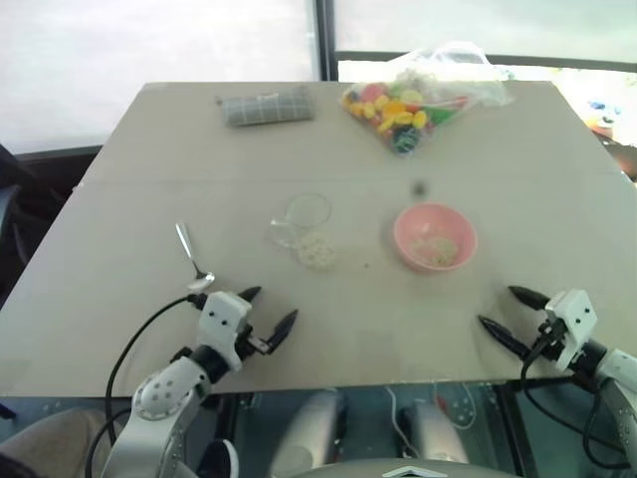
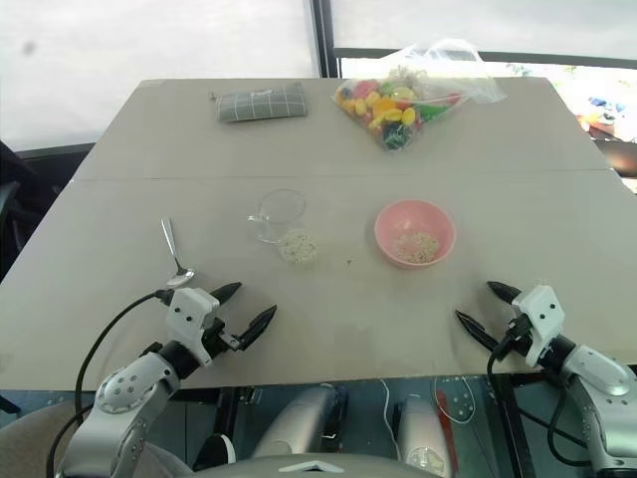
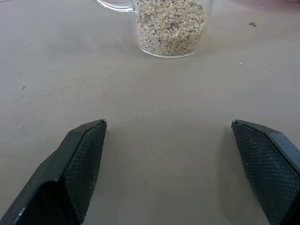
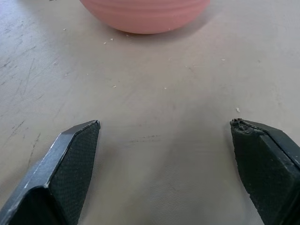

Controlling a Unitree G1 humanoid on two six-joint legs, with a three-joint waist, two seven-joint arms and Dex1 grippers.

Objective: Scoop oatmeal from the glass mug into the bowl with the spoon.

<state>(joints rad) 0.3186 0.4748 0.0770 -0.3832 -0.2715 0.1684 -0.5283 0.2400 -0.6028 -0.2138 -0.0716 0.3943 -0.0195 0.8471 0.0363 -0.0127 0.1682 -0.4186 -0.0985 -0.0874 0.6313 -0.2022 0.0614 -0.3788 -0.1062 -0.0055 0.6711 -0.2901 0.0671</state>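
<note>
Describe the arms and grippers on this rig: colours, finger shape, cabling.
Both match. Left gripper: white boxy housing with two black tapered fingers ending in points, their inner pads cross-hatched. A black cable loops from the housing along a silver-grey rounded forearm with black joints. Right gripper: the same white housing, black pointed fingers, black cable, grey forearm.

Glass mug (image 1: 304,221), pink bowl (image 1: 434,237), spoon (image 1: 191,256)

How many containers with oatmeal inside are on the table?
2: the glass mug near the table's middle, with oatmeal at its bottom, and the pink bowl to its right. None looks hidden.
</note>
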